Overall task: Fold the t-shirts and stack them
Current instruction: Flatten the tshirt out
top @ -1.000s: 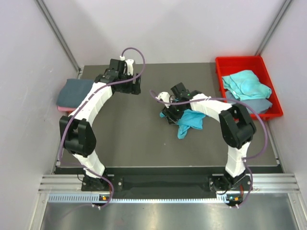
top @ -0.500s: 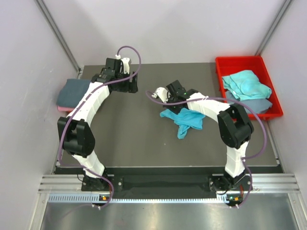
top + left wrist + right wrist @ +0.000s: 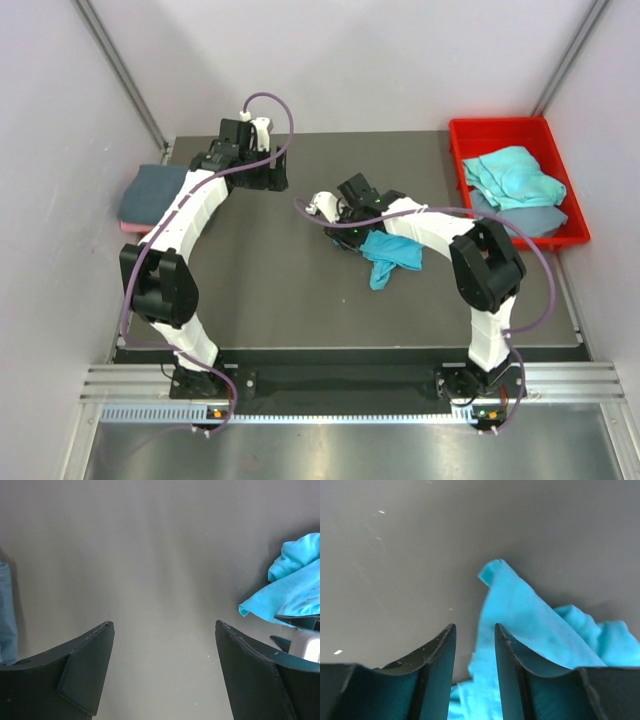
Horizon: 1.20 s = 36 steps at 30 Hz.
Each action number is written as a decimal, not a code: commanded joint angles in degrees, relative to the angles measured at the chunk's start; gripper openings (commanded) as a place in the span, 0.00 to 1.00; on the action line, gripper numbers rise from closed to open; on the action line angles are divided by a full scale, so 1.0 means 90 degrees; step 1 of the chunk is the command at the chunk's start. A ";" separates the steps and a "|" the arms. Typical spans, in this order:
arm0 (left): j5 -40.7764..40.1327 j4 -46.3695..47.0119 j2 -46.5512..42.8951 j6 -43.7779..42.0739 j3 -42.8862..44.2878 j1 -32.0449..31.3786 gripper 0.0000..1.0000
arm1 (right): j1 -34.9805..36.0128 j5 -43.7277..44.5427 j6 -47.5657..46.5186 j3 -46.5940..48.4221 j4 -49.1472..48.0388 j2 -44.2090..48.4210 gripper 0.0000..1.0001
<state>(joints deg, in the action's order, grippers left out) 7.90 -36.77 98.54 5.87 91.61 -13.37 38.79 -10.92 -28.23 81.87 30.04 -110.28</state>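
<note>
A crumpled turquoise t-shirt (image 3: 392, 252) lies right of the table's middle. It fills the lower right of the right wrist view (image 3: 530, 620) and shows at the right edge of the left wrist view (image 3: 300, 575). My right gripper (image 3: 343, 228) is low at the shirt's left edge. Its jaws (image 3: 475, 627) stand narrowly open, and the cloth's edge shows in the gap between them. My left gripper (image 3: 268, 180) hangs wide open and empty (image 3: 165, 625) above bare table at the back left. A folded slate t-shirt (image 3: 155, 192) lies on a pink one (image 3: 135, 227) at the table's left edge.
A red bin (image 3: 500, 123) at the back right holds a turquoise shirt (image 3: 515, 175) and a slate one (image 3: 540, 218). Grey walls close in the left, back and right sides.
My right gripper moved slightly to the back left and now sits at the shirt's left edge. My left gripper barely moved.
</note>
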 commanded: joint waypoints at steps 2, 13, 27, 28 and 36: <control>0.0011 0.0170 -0.0099 0.0002 0.0172 0.0020 0.87 | 0.0183 -0.0116 0.0070 0.0288 -0.0135 -0.0216 0.39; -0.0048 0.0190 -0.0168 -0.0027 0.0124 0.0040 0.87 | 0.0241 0.1720 -0.0193 0.0494 -0.0691 -0.0599 0.02; -0.0019 0.0297 -0.0080 0.0090 0.0123 0.0079 0.87 | 0.0222 0.2219 -0.0916 0.1070 -0.0292 0.1062 0.00; 0.0010 0.0287 -0.0041 0.0109 0.0143 0.0079 0.87 | 0.0222 0.2151 -0.0887 0.1080 -0.0098 0.1052 0.17; 0.0069 0.0268 -0.0080 0.0139 0.0124 0.0079 0.87 | -0.0158 0.2034 -0.0262 0.0201 -0.0077 0.0701 0.62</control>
<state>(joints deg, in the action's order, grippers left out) 7.92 -36.45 98.54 6.37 91.61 -12.88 39.22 7.86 -32.75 85.93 26.39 -101.47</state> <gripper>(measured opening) 0.865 0.613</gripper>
